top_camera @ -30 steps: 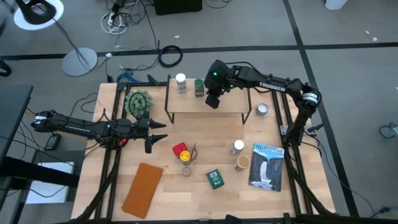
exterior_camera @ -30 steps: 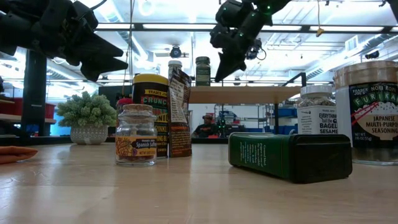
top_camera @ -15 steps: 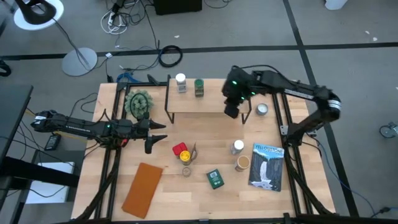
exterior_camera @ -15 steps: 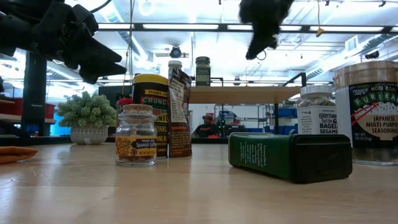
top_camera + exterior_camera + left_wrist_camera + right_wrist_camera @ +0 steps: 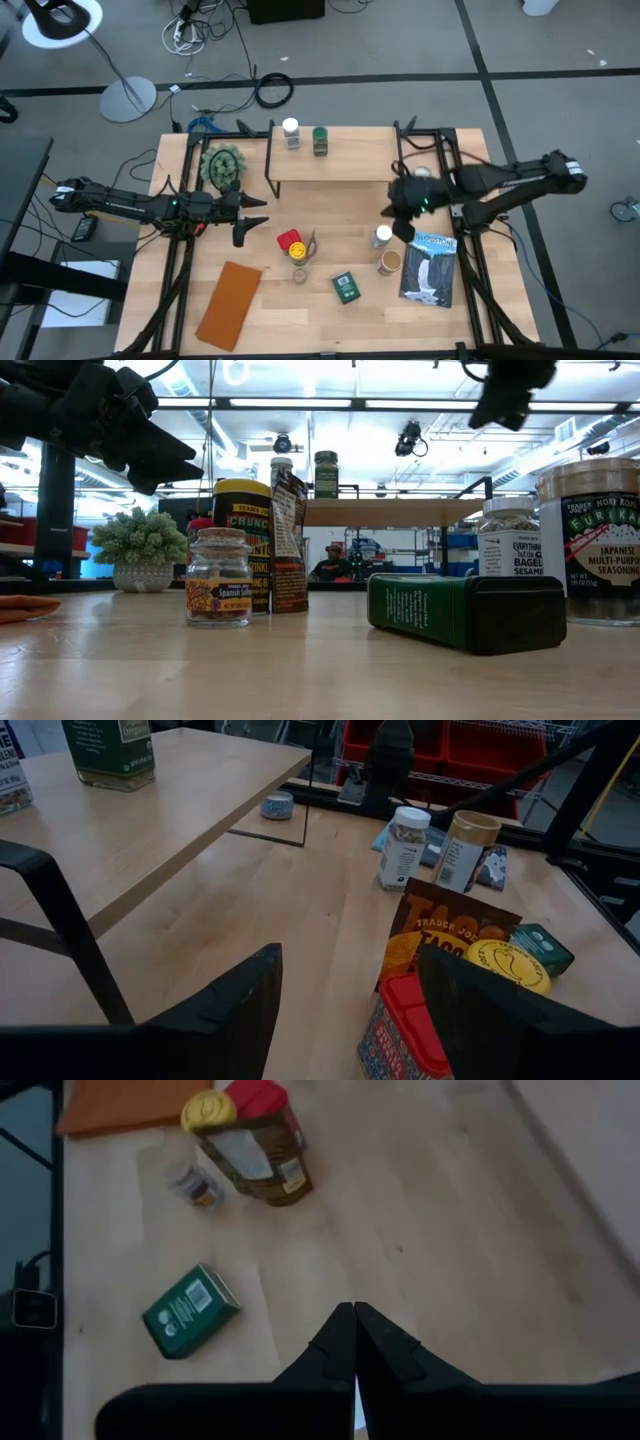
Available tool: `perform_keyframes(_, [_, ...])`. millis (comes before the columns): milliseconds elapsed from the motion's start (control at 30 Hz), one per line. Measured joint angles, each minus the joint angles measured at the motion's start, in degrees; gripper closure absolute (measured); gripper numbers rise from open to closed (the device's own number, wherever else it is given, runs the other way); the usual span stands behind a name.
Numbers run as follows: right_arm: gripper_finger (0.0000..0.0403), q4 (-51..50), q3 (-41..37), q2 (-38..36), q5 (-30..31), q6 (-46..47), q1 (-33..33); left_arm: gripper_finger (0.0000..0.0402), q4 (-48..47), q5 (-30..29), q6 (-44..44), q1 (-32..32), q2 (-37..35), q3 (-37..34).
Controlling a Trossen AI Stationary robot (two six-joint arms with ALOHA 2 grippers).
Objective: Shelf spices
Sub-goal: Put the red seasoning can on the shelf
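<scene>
The shelf (image 5: 330, 167) stands at the table's far middle. A white-lidded jar (image 5: 291, 132) and a green-lidded jar (image 5: 320, 140) stand on its plank. On the table in front stand a red box (image 5: 288, 239), a yellow-lidded jar (image 5: 299, 252), an amber packet (image 5: 311, 243), a small jar (image 5: 300, 275), a white-lidded jar (image 5: 383, 236) and a tan-lidded jar (image 5: 390, 262). A green tin (image 5: 346, 287) lies flat. A small tin (image 5: 422, 176) sits right of the shelf. My right gripper (image 5: 404, 226) hangs shut and empty above the table beside the white-lidded jar. My left gripper (image 5: 250, 218) waits open, left of the red box.
A blue-and-white book (image 5: 430, 265) lies at the right, beside the tan-lidded jar. A brown pad (image 5: 230, 303) lies near the front left corner. A potted plant (image 5: 222, 165) stands left of the shelf. Bare tabletop shows between the shelf and the spices.
My right gripper has swung from above the shelf's plank, close to the green-lidded jar, toward the table's right and near edges, and now hangs off the shelf's right front corner. It has stayed shut. The two jars on the shelf have not moved.
</scene>
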Motion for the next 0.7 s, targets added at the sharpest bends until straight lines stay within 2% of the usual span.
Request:
perform_keyframes(167, [0.0403,1.9,-3.8,-0.5,9.5,3.7,8.6,0.0163,0.0,0.0,0.0,0.0,0.0,0.0])
perform_keyframes(300, [0.0402,2.0,-4.3,-0.1,14.1,6.6,12.6,0.0163,0.1,0.0,0.0,0.0,0.0,0.0])
perform_keyframes(700, [0.0402,3.0,-4.3,0.0,14.9,8.2,16.4,0.0163,1.7,0.0,0.0,0.0,0.0,0.0])
